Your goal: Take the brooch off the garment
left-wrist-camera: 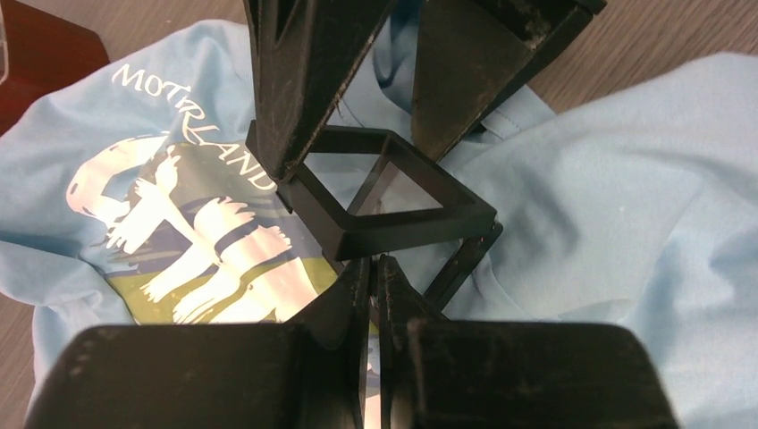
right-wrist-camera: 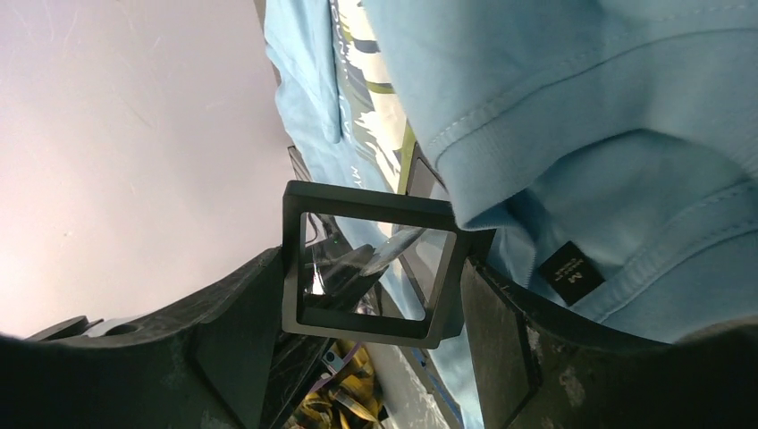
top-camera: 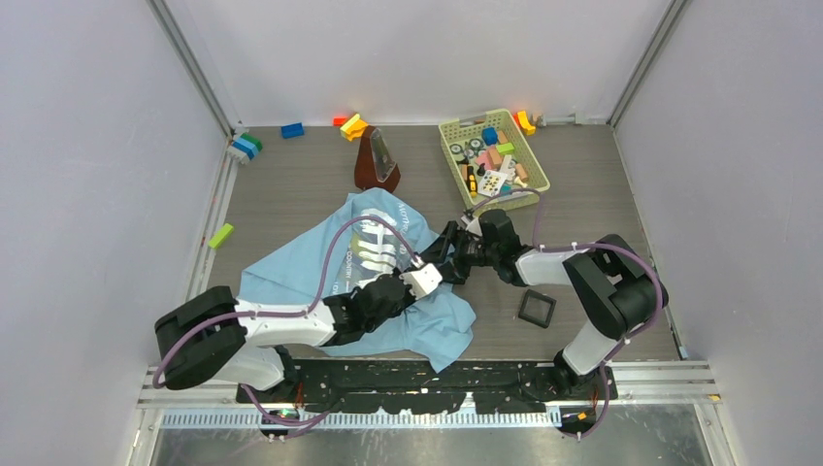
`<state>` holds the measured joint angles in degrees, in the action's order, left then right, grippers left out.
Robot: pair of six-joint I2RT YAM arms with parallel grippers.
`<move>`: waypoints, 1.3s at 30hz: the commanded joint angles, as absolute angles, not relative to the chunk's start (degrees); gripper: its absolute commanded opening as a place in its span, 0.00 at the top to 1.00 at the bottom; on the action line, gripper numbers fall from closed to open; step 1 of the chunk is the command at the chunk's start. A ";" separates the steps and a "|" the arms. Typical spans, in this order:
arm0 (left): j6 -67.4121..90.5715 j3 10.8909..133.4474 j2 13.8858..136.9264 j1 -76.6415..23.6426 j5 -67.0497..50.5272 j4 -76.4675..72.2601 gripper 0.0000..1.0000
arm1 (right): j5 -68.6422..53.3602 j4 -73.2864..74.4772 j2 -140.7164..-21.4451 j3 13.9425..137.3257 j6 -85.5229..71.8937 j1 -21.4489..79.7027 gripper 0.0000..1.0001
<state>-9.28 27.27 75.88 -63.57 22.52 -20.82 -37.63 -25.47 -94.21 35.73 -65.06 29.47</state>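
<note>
The shirt [top-camera: 277, 280] lies crumpled on the desk [top-camera: 291, 184], with its print facing up. Behind the shirt stands a brown thing [top-camera: 374, 163]. Behind the shirt and to the right is a basket [top-camera: 451, 155] full of small toys. Just right of the shirt, another frame [top-camera: 529, 302] lies flat on the desk. A green block [top-camera: 220, 235] lies to the left of the shirt.

Over the right edge of the shirt, the right fingers [right-wrist-camera: 237, 340] squeeze a small black frame [left-wrist-camera: 411, 228] by two of its sides. They hold it up above the cloth. The left fingers [left-wrist-camera: 353, 295] are pressed almost together, with only a thin gap. Their tips are right at the near corner of the frame. I cannot tell if they pinch it.

The left arm lies across the near part of the shirt and hides it. Its purple cable [top-camera: 335, 248] loops over the print. From above, both sets of fingers make one dark clump at the shirt's edge, so the frame is hard to see there. In the right wrist view, a fold of the shirt with a black label [right-wrist-camera: 570, 271] covers one corner of the frame.

I cannot tell which thing is the brooch, or where on the shirt it is.
</note>
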 commanded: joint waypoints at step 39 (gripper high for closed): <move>16.54 30.73 67.04 -44.88 3.44 -4.75 0.59 | -14.90 18.57 -84.47 46.91 -37.33 28.30 0.69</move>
